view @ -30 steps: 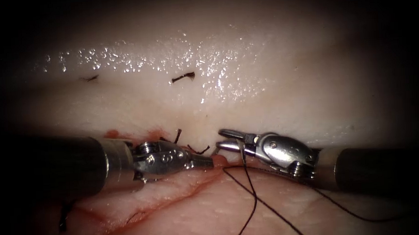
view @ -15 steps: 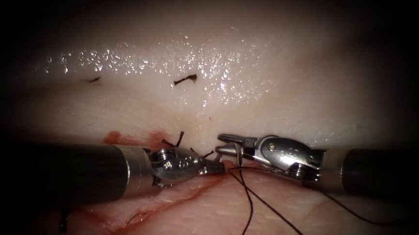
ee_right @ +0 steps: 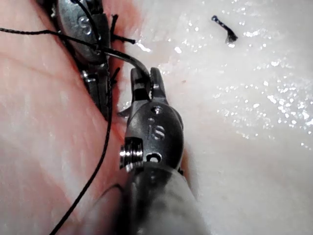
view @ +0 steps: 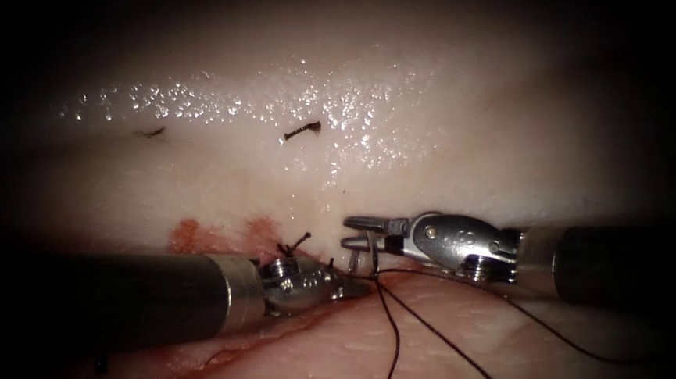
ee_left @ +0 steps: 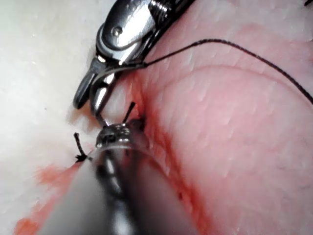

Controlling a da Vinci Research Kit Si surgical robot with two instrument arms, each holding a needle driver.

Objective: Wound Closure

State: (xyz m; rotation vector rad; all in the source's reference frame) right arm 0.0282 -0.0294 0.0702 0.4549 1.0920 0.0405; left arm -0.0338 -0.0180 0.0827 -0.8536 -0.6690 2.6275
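Note:
My right tool (view: 355, 233) (ee_right: 147, 77) comes in from the right, its jaws shut on the curved needle (view: 371, 250) (ee_right: 122, 55) (ee_left: 108, 73) near the thread end. The needle arcs from the jaws toward the cut (view: 284, 334); its tip is hidden. Dark thread (view: 433, 336) (ee_left: 230, 45) trails from the needle over the pink tissue toward the near side. My left tool (view: 353, 289) (ee_left: 115, 133) lies just left of the needle, jaws shut with nothing seen between them, its tip pressed onto the tissue at the cut's edge.
A tied stitch with short ends (view: 296, 244) (ee_left: 78, 149) sits just behind the left tool. Red fluid (view: 200, 235) stains the tissue there. Two loose cut ends of thread (view: 301, 130) (view: 149, 132) lie on the pale wet tissue (view: 461, 151) farther back.
My left tool has slid to the right and down toward the cut, under the right tool's jaws. The right tool has shifted slightly, still holding the needle.

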